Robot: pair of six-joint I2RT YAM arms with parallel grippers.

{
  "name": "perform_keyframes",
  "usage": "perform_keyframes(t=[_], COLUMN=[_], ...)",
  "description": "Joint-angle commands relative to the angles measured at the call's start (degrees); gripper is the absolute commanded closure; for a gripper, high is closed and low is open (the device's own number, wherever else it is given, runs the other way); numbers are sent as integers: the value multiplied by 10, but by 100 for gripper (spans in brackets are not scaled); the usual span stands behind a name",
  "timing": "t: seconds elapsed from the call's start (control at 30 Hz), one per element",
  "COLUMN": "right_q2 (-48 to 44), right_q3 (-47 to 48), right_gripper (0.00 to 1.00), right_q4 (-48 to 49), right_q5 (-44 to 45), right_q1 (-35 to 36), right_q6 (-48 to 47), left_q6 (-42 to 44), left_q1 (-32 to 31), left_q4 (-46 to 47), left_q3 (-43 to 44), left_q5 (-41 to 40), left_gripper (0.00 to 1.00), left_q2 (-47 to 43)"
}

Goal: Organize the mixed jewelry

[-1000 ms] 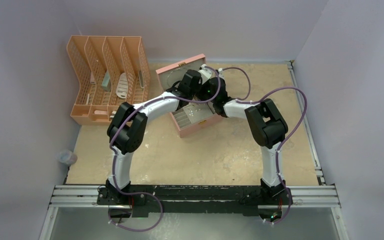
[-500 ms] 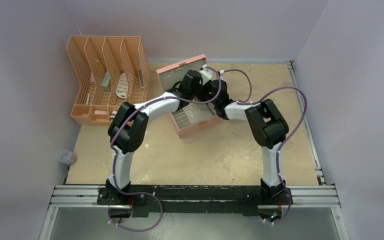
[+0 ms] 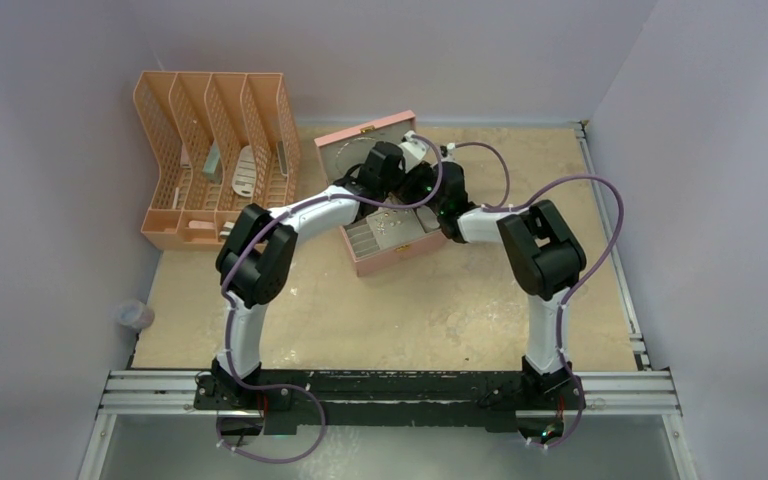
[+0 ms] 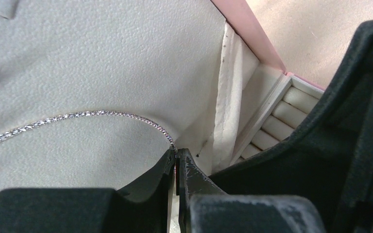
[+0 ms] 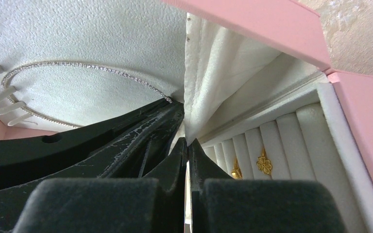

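Observation:
The pink jewelry box (image 3: 392,258) stands open at mid-table, its white-lined lid (image 4: 102,58) raised. A thin silver loop (image 4: 92,114) lies against the lid lining, and one end runs into the tips of my left gripper (image 4: 176,153), which is shut on it. The same silver loop (image 5: 77,64) curves past small white hooks (image 5: 2,94). My right gripper (image 5: 188,143) is shut on the edge of the lid's white fabric pocket (image 5: 213,82), which is pulled into a point at its tips. Two gold flower earrings (image 5: 264,162) sit between the ring rolls (image 5: 281,141). Both wrists crowd over the box in the top view.
A peach file organizer (image 3: 215,155) stands at the back left, close to the box lid. A small clear cup (image 3: 135,315) sits off the table's left edge. Purple cables (image 3: 560,190) loop over the right arm. Walls close in on three sides.
The right arm has barely moved. The left arm has stayed put, still pinching the silver loop.

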Motion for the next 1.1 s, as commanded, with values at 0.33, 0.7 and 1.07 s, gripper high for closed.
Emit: perform_keyframes(t=[0.33,0.7,1.07], right_q2=[-33,-35,-36], right_q3=[1,-17,-17], right_gripper=[100,100,99], right_q4=[4,22,24], right_q5=[-83,-69,-62], right_q1=[2,1,1], right_q6=[17,14,15], left_q6=[-50,-68,-104], left_q1=[37,39,42], left_q4=[-34,-71,-110], left_q3=[5,21,39], left_q5=[22,40,81], left_gripper=[88,86,84], left_q2=[-33,-50,-74])
